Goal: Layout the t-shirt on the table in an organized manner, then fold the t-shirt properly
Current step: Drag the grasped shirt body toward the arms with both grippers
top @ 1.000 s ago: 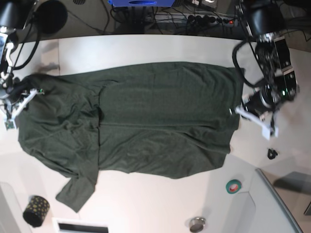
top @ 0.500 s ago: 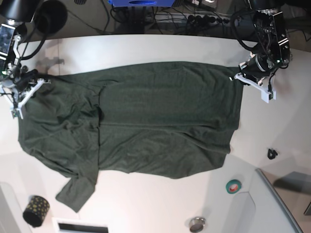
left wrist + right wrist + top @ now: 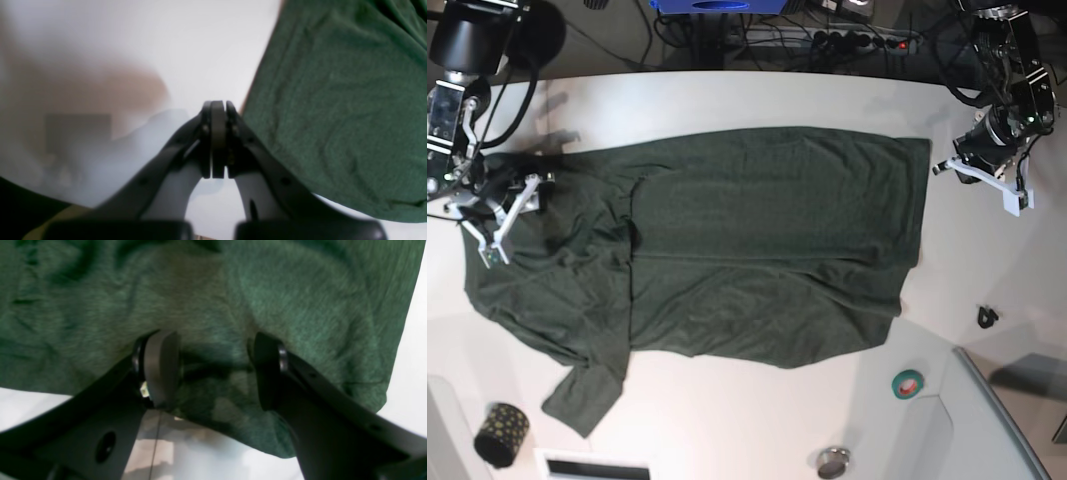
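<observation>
Overhead, left claw (image 3: pixel 218 140) pinched empty; right claw (image 3: pixel 213 370) gapes over t-shirt (image 3: pixel 727 240).

**Dark, cable-strewn floor behind the bench**

Beyond the far edge lies a dark floor crossed by black cables (image 3: pixel 677 40). A power strip (image 3: pixel 857 40) with a red switch sits there beside a blue box (image 3: pixel 717 5). Light is even and soft, leaving faint shadows.

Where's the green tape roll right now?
In the base view the small green tape roll lies on the white table at lower right, past the bottom corner of the dark green t-shirt, with a small black object up to its right.
</observation>
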